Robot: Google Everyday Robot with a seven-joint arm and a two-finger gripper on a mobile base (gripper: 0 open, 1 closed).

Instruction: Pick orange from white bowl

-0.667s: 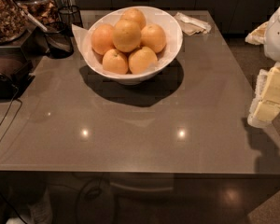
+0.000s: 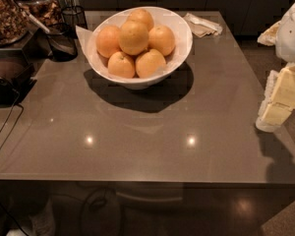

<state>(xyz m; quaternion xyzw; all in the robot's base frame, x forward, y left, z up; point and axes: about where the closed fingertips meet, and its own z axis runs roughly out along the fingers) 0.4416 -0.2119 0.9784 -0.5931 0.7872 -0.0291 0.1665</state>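
Fingers [image 2: 276, 113] of the gripper [image 2: 281, 100] are seen at the worktop's [image 2: 137, 146] right edge, well apart from the white bowl [image 2: 183, 50]; they are spread. The orange [image 2: 133, 37] is perched atop the smaller fruits [image 2: 122, 64], which could be dislodged by a skewed grasp.

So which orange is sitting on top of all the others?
The big orange in the middle of the white bowl; the other five sit around and under it. The gripper hangs by the right edge of the table.
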